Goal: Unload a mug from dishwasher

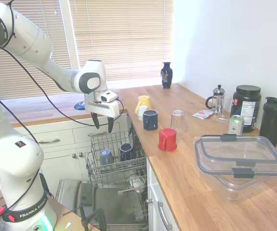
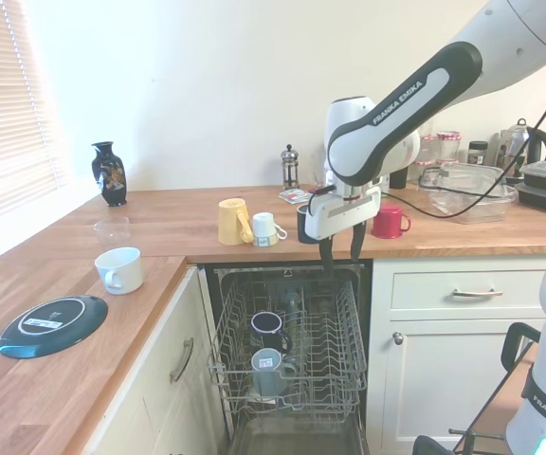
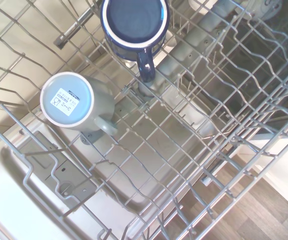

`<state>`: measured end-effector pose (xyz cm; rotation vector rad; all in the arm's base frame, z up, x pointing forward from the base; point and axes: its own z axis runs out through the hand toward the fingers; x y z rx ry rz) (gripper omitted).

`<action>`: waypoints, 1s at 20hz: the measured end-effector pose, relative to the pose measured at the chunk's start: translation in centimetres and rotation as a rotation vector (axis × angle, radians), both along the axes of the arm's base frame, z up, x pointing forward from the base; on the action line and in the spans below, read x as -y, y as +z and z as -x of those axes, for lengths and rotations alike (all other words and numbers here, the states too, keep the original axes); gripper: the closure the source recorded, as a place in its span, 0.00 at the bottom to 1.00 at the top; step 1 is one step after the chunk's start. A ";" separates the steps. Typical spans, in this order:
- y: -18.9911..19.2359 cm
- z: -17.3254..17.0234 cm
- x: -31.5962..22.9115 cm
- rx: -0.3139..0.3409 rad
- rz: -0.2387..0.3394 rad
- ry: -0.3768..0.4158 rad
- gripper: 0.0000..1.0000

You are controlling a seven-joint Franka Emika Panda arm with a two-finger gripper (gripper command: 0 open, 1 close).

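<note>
White arm holds its pincer [image 1: 103, 122] open and empty above the dishwasher [image 2: 292, 379] rack, where the grey mug [image 2: 265, 372] sits upside down beside a dark blue mug [image 2: 268, 330], ready to be picked.

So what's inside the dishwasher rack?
Two upside-down mugs sit in the wire rack: the grey-blue mug with a sticker on its base, and a dark navy mug beside it. What is inside the mugs is hidden, since they face down.
</note>
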<state>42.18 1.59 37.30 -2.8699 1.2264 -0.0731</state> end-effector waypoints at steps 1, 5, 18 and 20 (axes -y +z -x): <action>0.0 0.0 0.0 -0.001 0.000 0.000 0.00; -0.3 -0.1 -0.5 -0.002 0.004 0.013 0.00; -6.0 -1.2 -7.1 -0.028 0.096 0.192 0.00; -7.4 -1.2 -8.8 -0.034 0.111 0.230 0.00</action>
